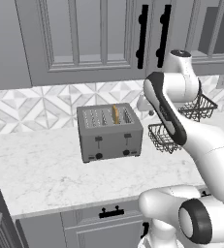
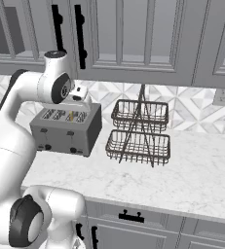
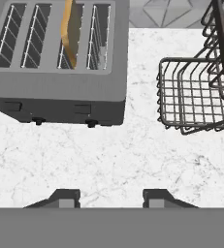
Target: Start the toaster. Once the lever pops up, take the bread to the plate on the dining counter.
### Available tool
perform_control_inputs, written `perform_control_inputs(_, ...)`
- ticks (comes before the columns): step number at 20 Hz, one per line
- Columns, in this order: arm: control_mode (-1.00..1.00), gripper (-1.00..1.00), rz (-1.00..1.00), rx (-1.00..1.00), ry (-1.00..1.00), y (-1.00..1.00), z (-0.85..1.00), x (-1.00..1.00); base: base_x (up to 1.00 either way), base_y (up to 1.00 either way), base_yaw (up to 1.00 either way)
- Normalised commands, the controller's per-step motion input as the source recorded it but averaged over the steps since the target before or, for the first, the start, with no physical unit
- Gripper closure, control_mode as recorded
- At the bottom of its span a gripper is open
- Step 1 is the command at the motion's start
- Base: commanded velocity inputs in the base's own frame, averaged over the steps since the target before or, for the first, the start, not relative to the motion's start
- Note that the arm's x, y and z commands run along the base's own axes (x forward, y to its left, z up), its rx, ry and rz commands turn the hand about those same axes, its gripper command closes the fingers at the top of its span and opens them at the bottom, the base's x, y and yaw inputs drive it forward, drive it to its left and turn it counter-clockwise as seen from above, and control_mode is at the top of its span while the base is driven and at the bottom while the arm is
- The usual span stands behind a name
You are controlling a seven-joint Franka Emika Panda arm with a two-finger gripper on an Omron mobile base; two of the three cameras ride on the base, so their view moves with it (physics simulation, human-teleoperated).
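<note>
In the hand view the gripper [image 3: 111, 197] sits nearest, at 6 o'clock, its two dark fingertips [image 3: 65, 197] standing apart with nothing but bare counter [image 3: 113, 155] showing between them; the jaws are partly open and hold nothing. Beyond them the white marble counter spreads out, and at 11 o'clock stands the toaster [image 3: 60, 92], seen from above and in front, its two levers and two knobs along the near face. The bread [image 3: 71, 31] stands upright in the third slot from the left, its golden top edge rising above the slot. At 2 o'clock from the gripper is the lower tier of a dark wire basket [image 3: 196, 94], just beside the toaster but apart from it. In the left base view the toaster [image 1: 109, 131] sits mid-counter with the bread [image 1: 115, 114] poking up, and the wire basket [image 1: 163, 137] is at its 3 o'clock, partly behind the arm. Farthest back are the patterned tile wall [image 1: 31, 104] and grey cabinets [image 1: 79, 38] above.
</note>
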Motion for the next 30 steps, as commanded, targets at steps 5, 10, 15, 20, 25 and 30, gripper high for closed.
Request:
perform_control_inputs(5,-1.0,-1.0,0.0,0.0,-0.05,0.11,0.0,0.0,0.0,0.0,0.0)
perform_control_inputs(10,-1.0,-1.0,0.02,0.0,-0.08,0.28,-0.06,0.0,0.0,0.0,0.0)
perform_control_inputs(15,-1.0,1.0,0.0,0.0,-0.04,0.28,-0.16,0.0,0.0,0.0,0.0)
perform_control_inputs(20,-1.0,1.0,0.0,0.0,0.0,0.15,-0.21,0.0,0.0,0.0,0.0)
perform_control_inputs(25,-1.0,1.0,0.0,0.0,0.01,0.06,-0.32,0.0,0.0,0.0,0.0)
perform_control_inputs(30,-1.0,1.0,0.0,0.0,0.05,0.04,-0.42,0.09,0.0,0.0,0.0)
